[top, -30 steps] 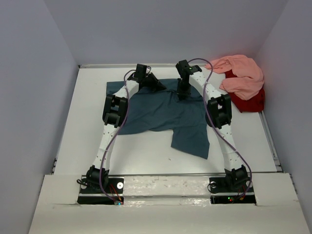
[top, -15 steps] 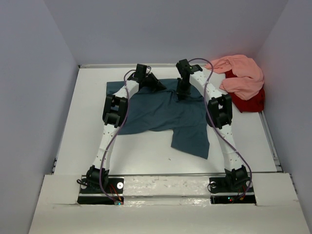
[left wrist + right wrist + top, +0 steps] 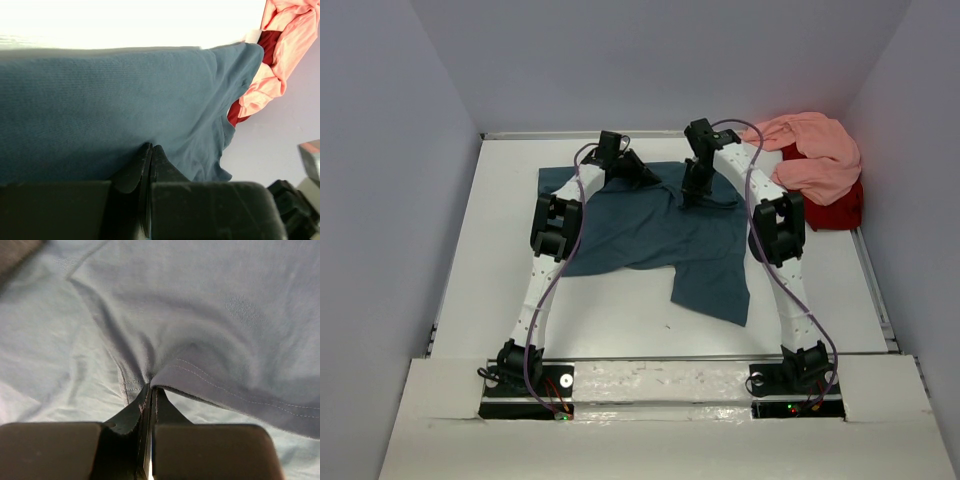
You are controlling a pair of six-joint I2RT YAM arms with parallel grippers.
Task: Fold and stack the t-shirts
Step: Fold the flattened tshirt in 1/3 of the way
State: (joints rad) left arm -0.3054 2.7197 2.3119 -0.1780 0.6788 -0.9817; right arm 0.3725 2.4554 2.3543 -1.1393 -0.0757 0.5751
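Shows dark teal-blue t-shirt (image 3: 660, 235) spread mid-table, partly folded, far side turned over onto the body. Rumpled, with one flap reaching toward the near edge right of centre and the far edge close to the back wall (image 3: 660, 60). Lies on white table (image 3: 490, 260), between the two arms. Held at its far side by both grippers.

Left gripper (image 3: 148, 151): jaws pressed together, tips buried in teal cloth, a thin layer pinched between them. Sits over the far-left part of the shirt in the top view.

Right gripper (image 3: 151, 390): jaws clamped tight on a stitched hem fold. Cloth puckers up into the tips, creases fan out from the pinch. Sits at the far middle of the shirt, right of the left gripper, near it but apart.

Salmon pink t-shirt (image 3: 815, 155): bunched in the far-right corner of the table, not folded. Heaped on top of red t-shirt (image 3: 832, 212) and touching it. Red one crumpled too, only a strip showing beneath and at the near side of the pink.

Pile sits just beside the right wall, well apart from the near edge. Looks near the teal shirt's far-right corner in the left wrist view; cannot tell whether touching, right arm crossing that gap in the top view.
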